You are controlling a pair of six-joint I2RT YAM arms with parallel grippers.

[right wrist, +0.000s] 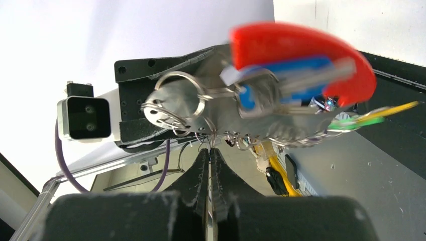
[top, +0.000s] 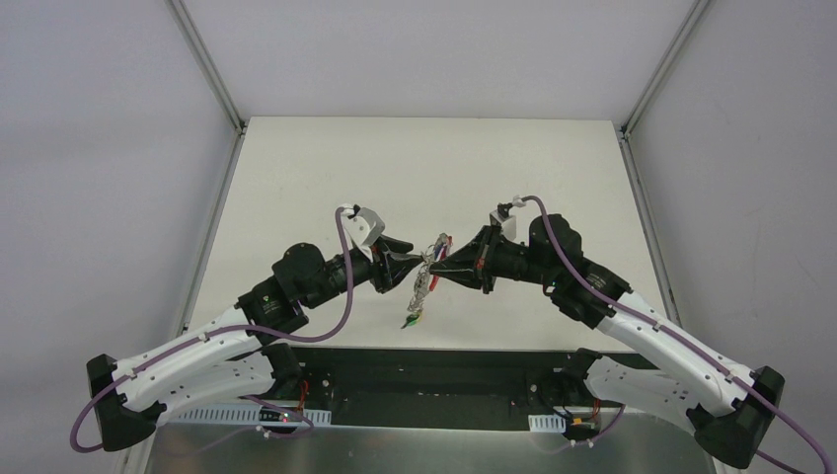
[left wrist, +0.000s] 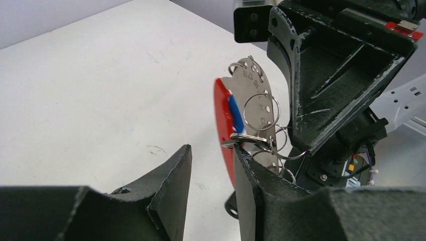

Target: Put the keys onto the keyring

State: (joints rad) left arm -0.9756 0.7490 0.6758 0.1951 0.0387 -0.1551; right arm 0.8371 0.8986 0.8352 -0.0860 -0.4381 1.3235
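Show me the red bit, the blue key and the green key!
red bit [right wrist: 301, 50], right wrist view, middle of its curve.
blue key [right wrist: 249, 96], right wrist view, its plastic head.
green key [right wrist: 364, 122], right wrist view, its green head.

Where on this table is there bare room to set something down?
Bare: the far half of the table, beyond where the left gripper and right gripper meet, up to the back edge. Crowded: that front-middle spot, with the keyring between them and keys dangling below.
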